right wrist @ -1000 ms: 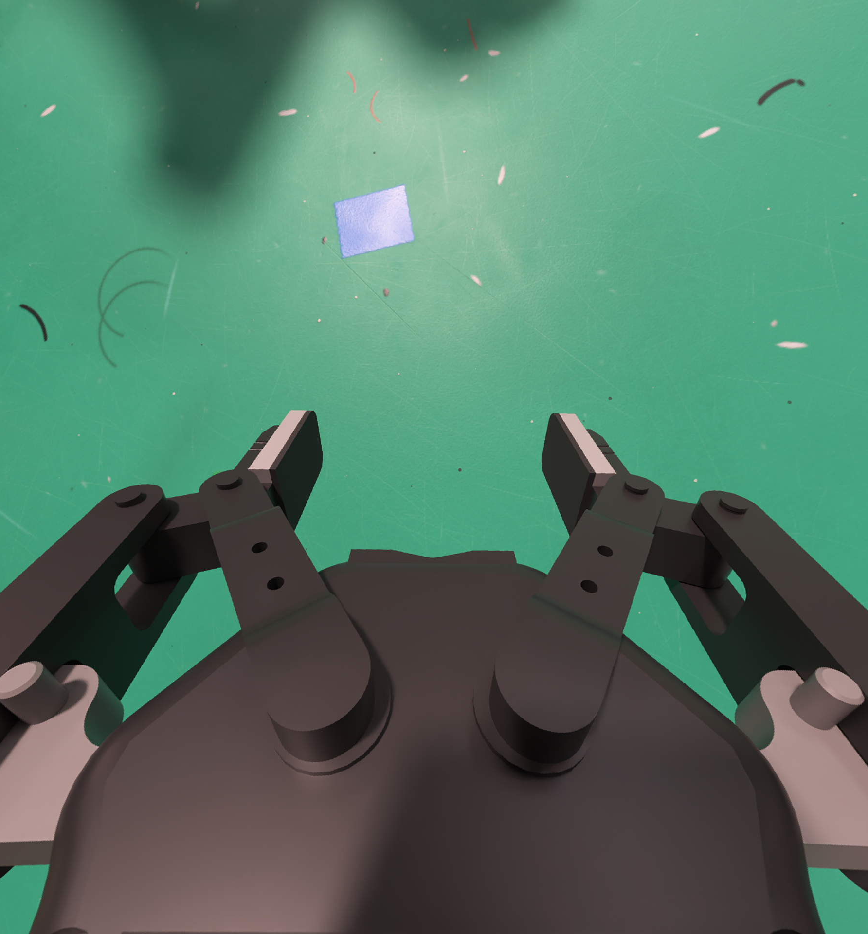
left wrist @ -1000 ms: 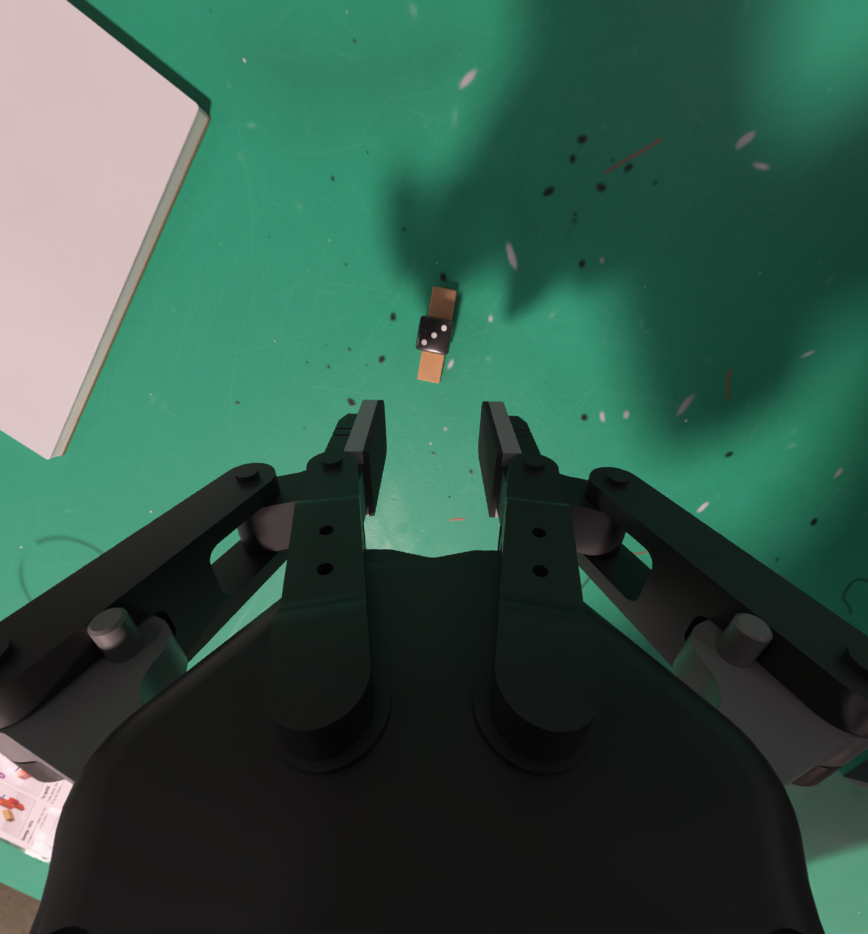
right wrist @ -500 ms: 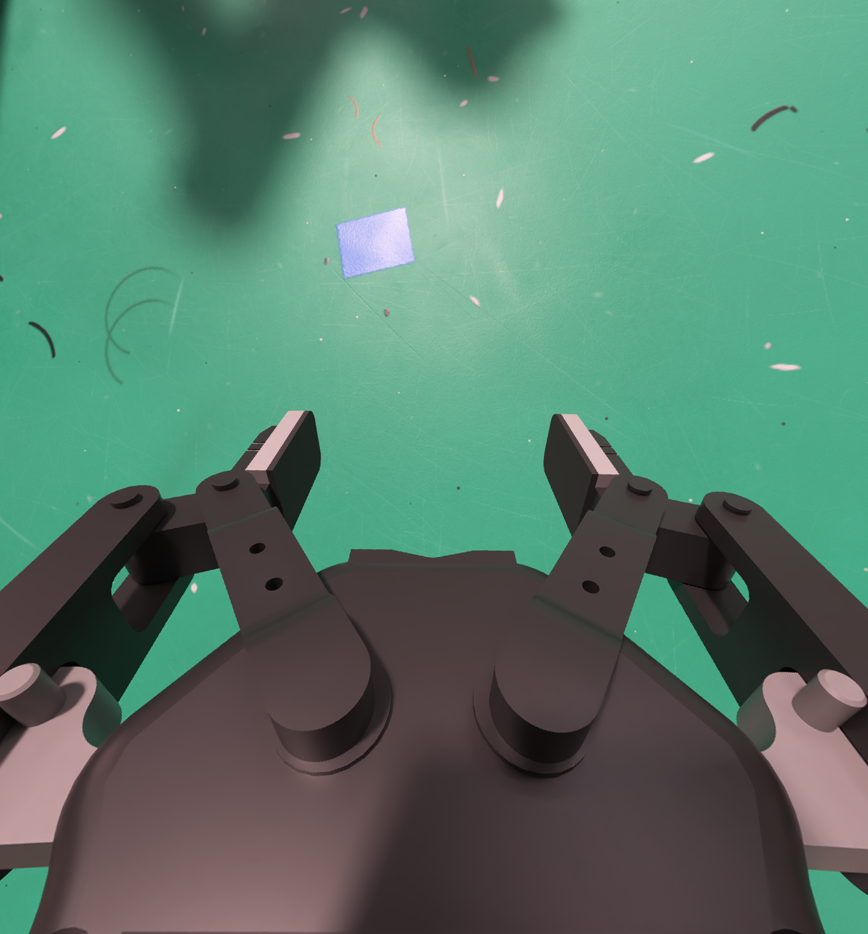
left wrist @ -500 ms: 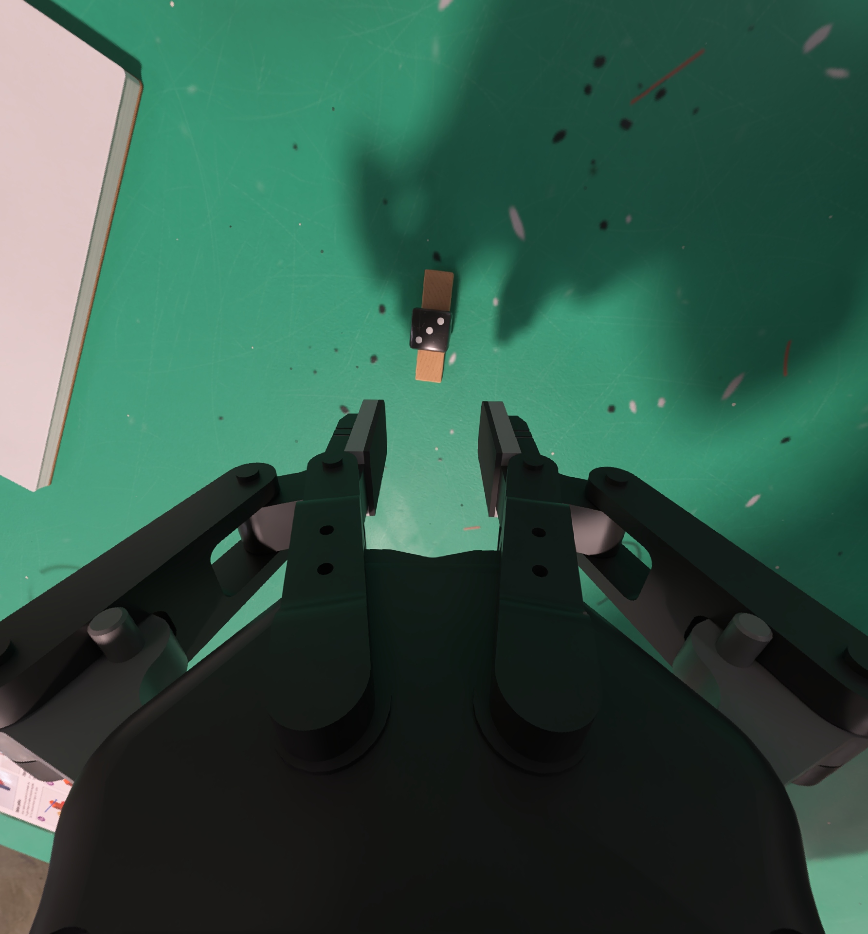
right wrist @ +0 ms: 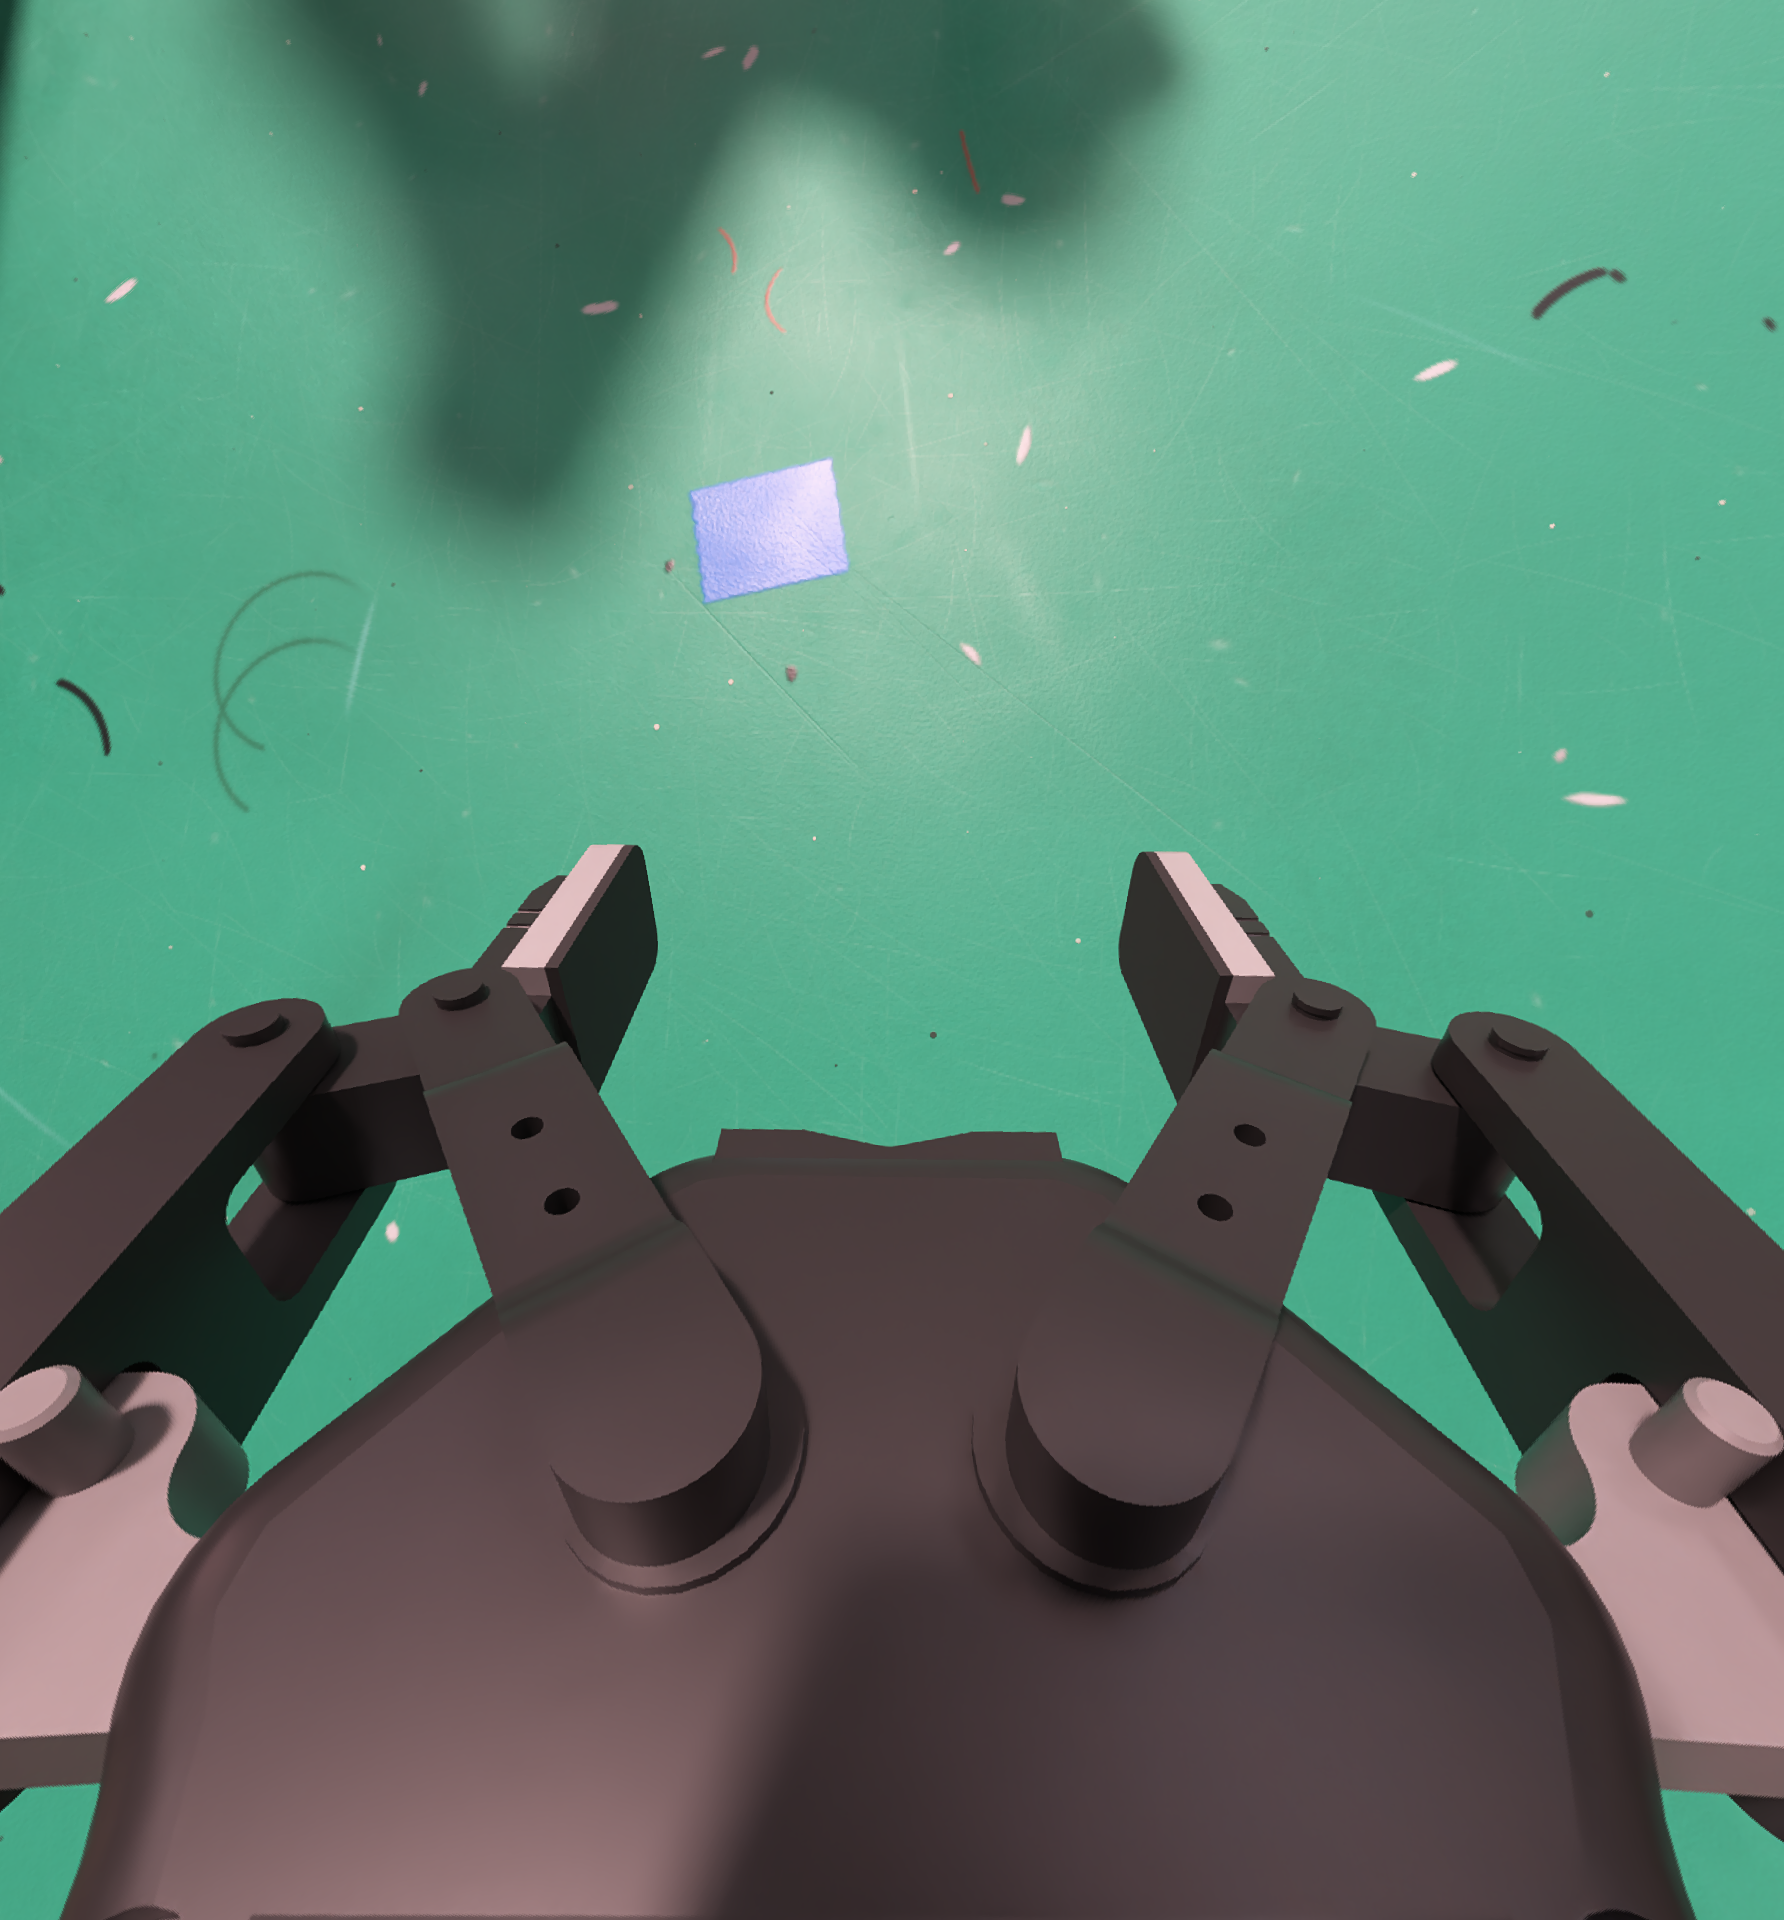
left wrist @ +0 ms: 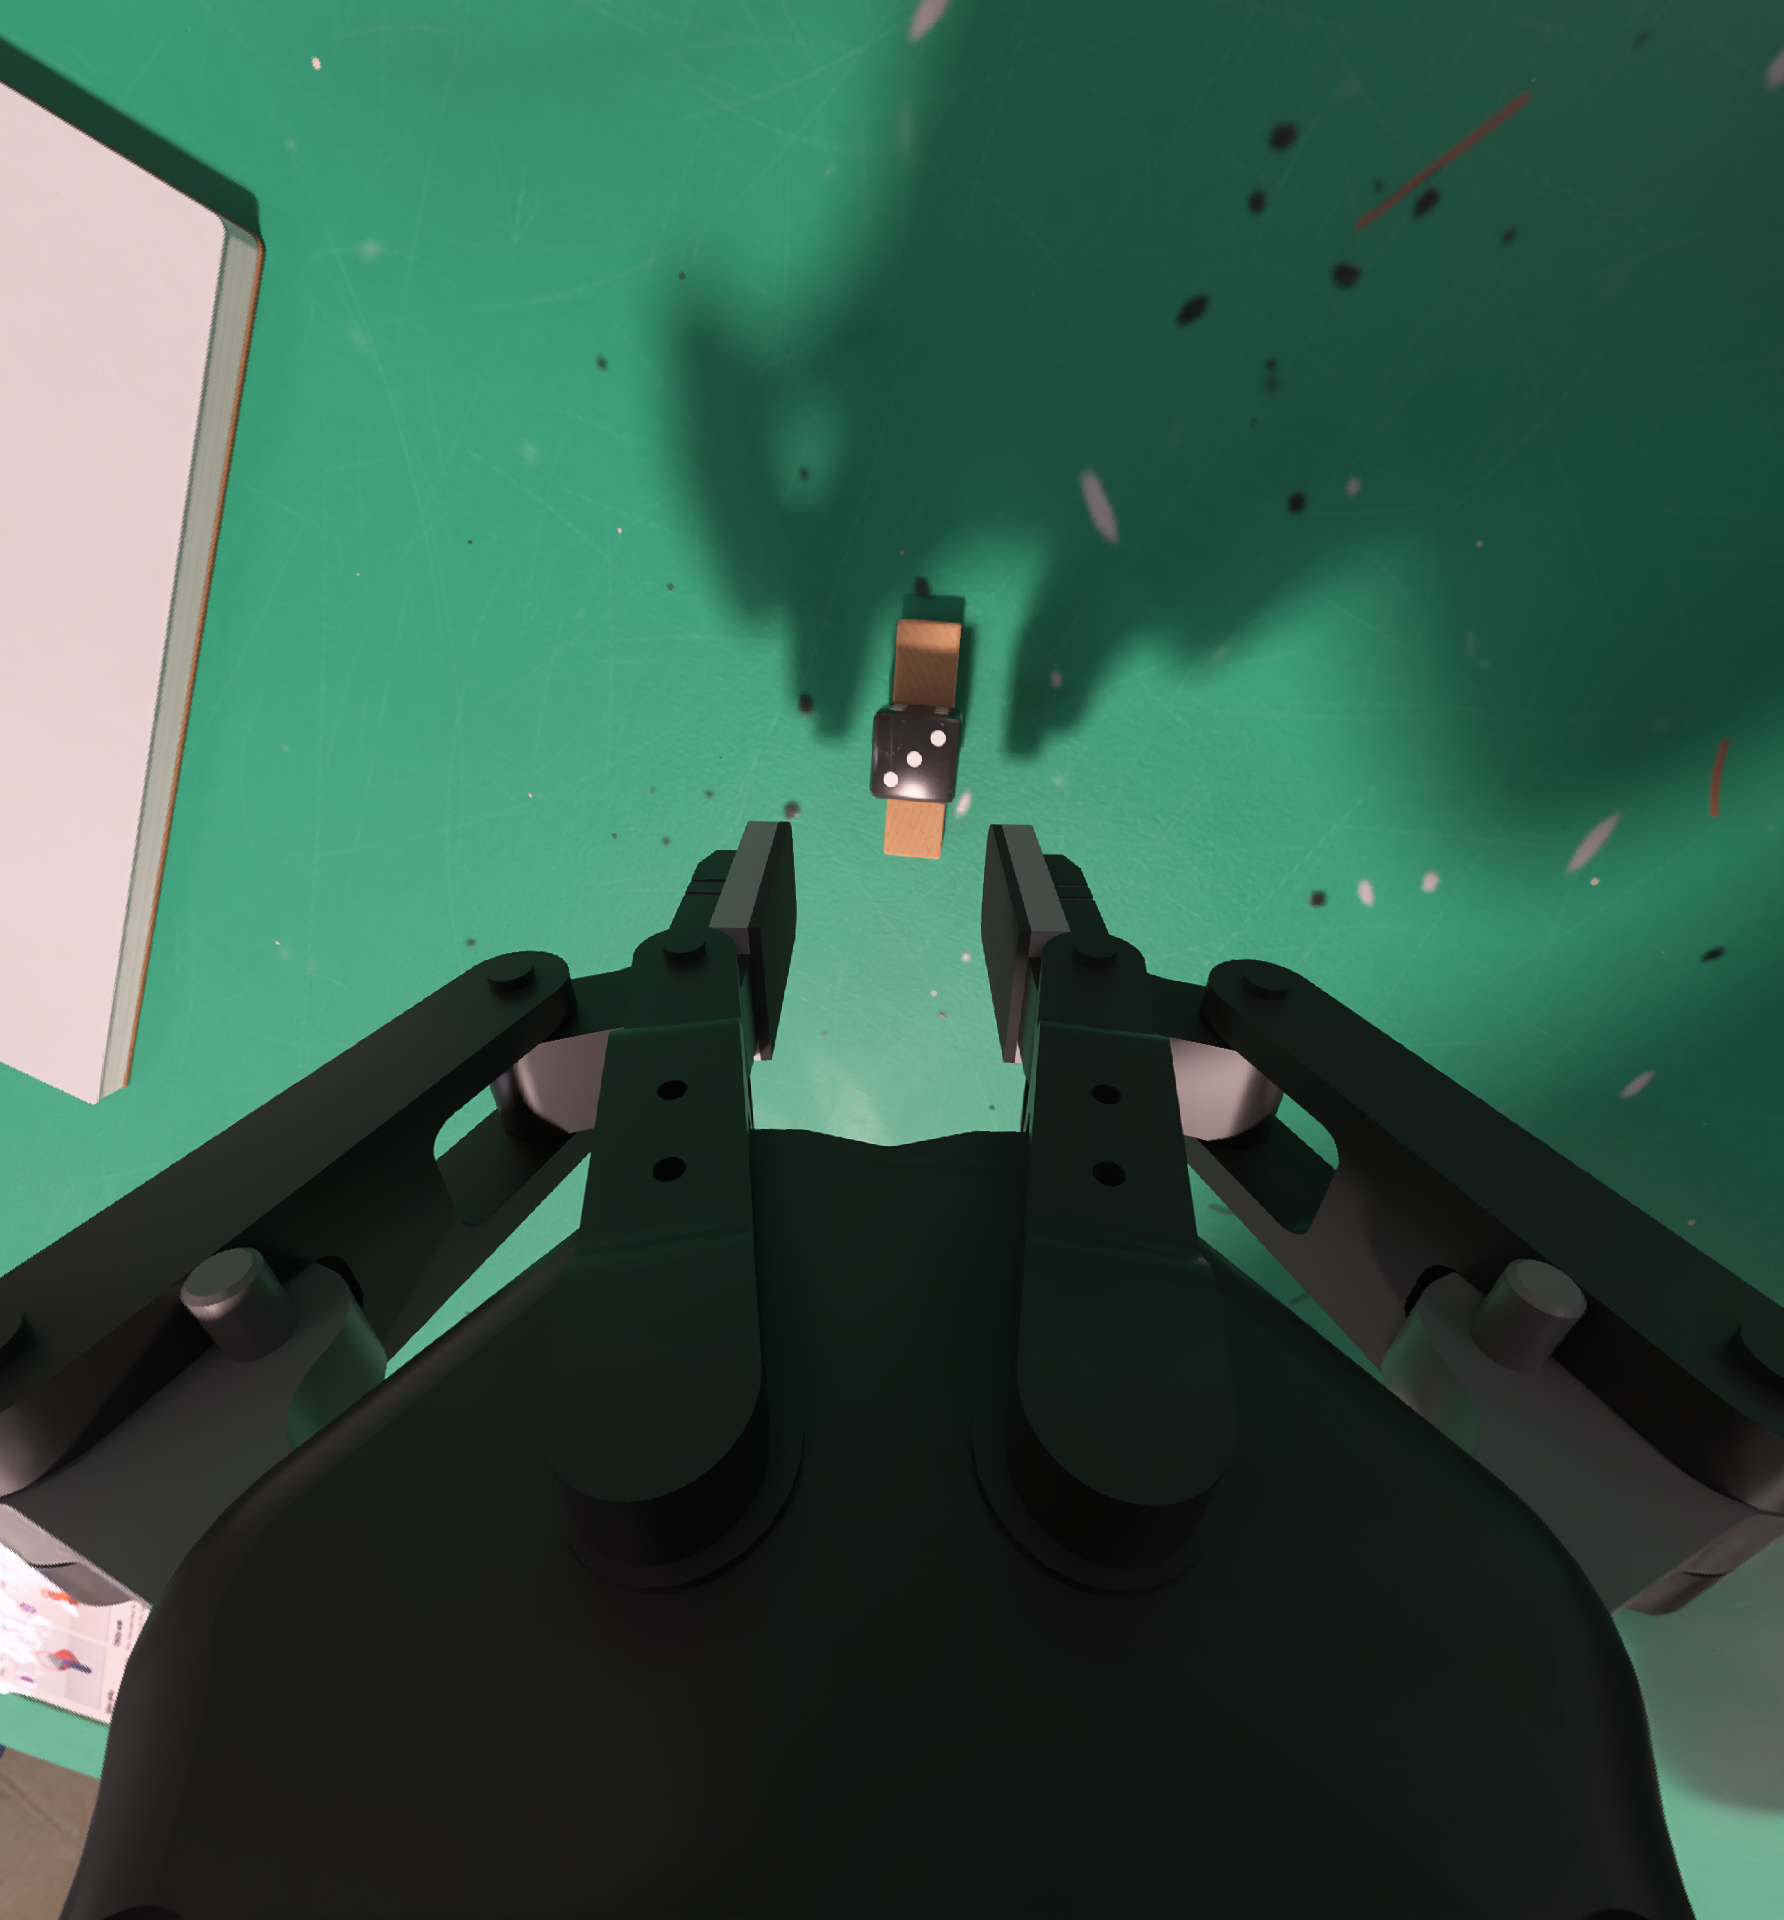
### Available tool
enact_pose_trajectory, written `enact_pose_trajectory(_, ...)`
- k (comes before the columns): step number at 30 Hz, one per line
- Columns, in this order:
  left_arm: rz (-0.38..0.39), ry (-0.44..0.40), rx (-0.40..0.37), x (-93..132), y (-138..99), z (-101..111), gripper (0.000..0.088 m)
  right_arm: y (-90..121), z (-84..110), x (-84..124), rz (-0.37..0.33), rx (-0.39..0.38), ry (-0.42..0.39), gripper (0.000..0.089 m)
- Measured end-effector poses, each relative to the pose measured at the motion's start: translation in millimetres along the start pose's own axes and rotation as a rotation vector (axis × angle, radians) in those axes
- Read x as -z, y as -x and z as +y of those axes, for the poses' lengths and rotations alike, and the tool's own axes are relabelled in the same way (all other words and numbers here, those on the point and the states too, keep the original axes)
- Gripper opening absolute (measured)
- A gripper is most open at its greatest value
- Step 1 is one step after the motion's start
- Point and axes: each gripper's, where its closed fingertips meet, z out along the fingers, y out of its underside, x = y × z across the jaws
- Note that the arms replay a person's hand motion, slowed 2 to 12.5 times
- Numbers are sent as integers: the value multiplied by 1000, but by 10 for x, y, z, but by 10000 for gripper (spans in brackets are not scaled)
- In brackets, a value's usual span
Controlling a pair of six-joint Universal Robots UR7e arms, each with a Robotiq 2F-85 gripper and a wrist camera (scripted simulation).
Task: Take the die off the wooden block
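A small black die [left wrist: 915,756] with white pips sits on the middle of a narrow wooden block [left wrist: 927,665] that lies flat on the green mat, in the left wrist view. My left gripper [left wrist: 888,836] hovers above and just short of the block's near end. Its fingers [left wrist: 768,904] stand a little apart with nothing between them. The block runs in line with the gap. My right gripper [right wrist: 888,868] is wide open and empty over bare green mat. The die and block do not show in the right wrist view.
A white flat book-like slab [left wrist: 67,561] lies at the left of the mat. A printed sheet [left wrist: 15,1652] lies at the lower left by the table edge. A small blue patch [right wrist: 768,530] lies ahead of the right gripper. Arm shadows fall across the mat.
My left gripper has come closer to the die and block, which now look larger and sit just ahead of the finger gap. The right gripper has crept slightly forward. Neither gripper's opening has changed.
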Motion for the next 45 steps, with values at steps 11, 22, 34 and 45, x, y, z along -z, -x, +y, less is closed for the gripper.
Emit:
enact_pose_trajectory(11, 3, 1, -32, -94, 52, -103, 330, 9, -17, -21, -3, 8, 1, 783)
enact_pose_trajectory(22, 30, 75, -52, -191, 37, -85, 326, 13, 14, -24, -6, 8, -6, 787)
enact_pose_trajectory(34, 70, 88, -51, -226, -16, -122, 271, -6, 79, -2, -8, -4, -21, 787)
enact_pose_trajectory(45, 92, 89, -25, -232, -52, -138, 158, -23, 122, 29, -9, -14, -44, 785)
